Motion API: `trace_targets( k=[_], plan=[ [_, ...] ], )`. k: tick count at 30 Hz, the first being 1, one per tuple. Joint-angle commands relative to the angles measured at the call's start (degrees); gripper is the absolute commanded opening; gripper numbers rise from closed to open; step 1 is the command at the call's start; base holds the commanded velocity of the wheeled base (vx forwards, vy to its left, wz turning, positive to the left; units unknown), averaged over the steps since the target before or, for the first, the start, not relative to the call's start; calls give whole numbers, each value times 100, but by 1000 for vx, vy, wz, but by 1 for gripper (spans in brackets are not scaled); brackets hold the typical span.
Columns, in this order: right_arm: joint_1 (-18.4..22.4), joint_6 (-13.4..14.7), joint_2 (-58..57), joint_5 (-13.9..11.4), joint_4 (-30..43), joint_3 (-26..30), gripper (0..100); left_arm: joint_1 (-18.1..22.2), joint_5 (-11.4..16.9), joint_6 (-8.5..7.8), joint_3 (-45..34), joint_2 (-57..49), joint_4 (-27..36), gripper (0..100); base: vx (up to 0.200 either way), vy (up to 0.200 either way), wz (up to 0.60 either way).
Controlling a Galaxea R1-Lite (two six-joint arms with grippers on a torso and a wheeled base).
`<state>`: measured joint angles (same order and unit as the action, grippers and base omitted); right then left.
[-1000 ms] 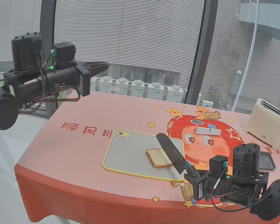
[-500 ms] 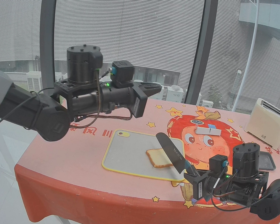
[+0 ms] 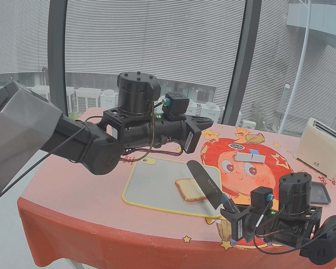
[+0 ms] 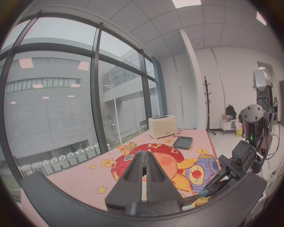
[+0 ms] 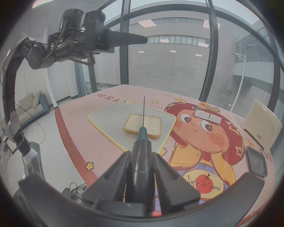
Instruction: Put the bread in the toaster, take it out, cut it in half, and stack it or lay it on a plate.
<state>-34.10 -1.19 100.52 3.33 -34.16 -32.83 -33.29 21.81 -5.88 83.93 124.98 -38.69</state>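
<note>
1 uncut bread slice [image 3: 191, 189] lies on the cutting board, just [image 3: 147, 184] right of the middle, toasting apparently done. Right gripper [image 3: 231, 214] clamps the knife [image 3: 205, 183], blade poised over the slice. Left gripper [image 3: 203, 123] hovers near the board's far edge, fingers together. Cutting and plating remain.

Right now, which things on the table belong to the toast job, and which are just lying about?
Job: pale bread slice, black-bladed knife in right tool, yellow-rimmed grey cutting board, cream toaster, dark rectangular tray (probable plate).
Lying about: white block with blue tab.
</note>
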Motion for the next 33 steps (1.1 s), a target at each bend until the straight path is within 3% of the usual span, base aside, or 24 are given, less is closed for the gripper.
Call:
trace_targets(
  k=[1, 3, 7, 33],
  plan=[
    [-18, -4, 11, 1, -3, 5, 0, -2, -1, 324, 106, 202, 11, 0, 0, 0, 0],
    [-18, -4, 11, 1, -3, 13, 0, 7, -10, 473, 150, 246, 11, 0, 0, 0, 0],
    [-18, -4, 11, 1, -3, 5, 0, 25, -1, 561, 167, 334, 2, 0, 0, 0, 0],
    [8, -4, -15, 1, -3, -13, 0, -107, 16, 526, 378, 967, -24, 0, 0, 0, 0]
  ],
)
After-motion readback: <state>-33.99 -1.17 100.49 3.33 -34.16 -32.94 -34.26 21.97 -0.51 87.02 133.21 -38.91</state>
